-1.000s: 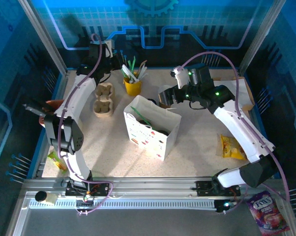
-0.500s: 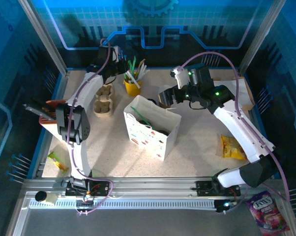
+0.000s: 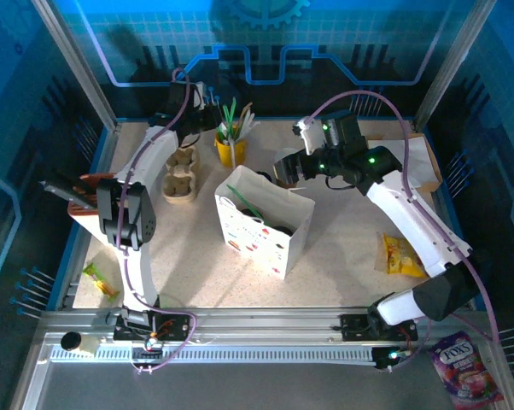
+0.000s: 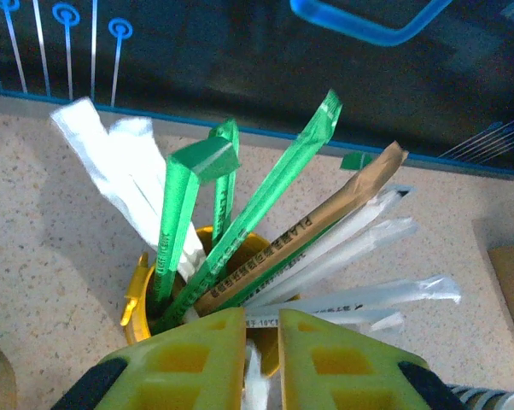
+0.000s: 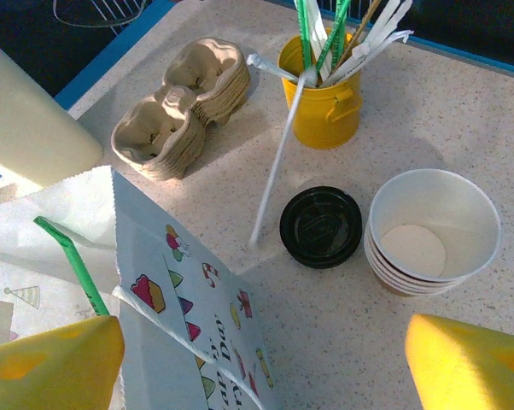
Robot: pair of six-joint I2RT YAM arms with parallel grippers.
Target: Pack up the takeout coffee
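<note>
Both arms are smooth white shells linked by rounded black joint housings. The left arm fills the left of the top view, and the right arm fills the right. A thin purple cable arcs over the right arm, and a similar one trails the left. Small green lights glow on the right arm's black wrist. Black bases sit on a silver rail. The left tool has chunky yellow fingers with recessed panels. The right tool has similar yellow fingers.
</note>
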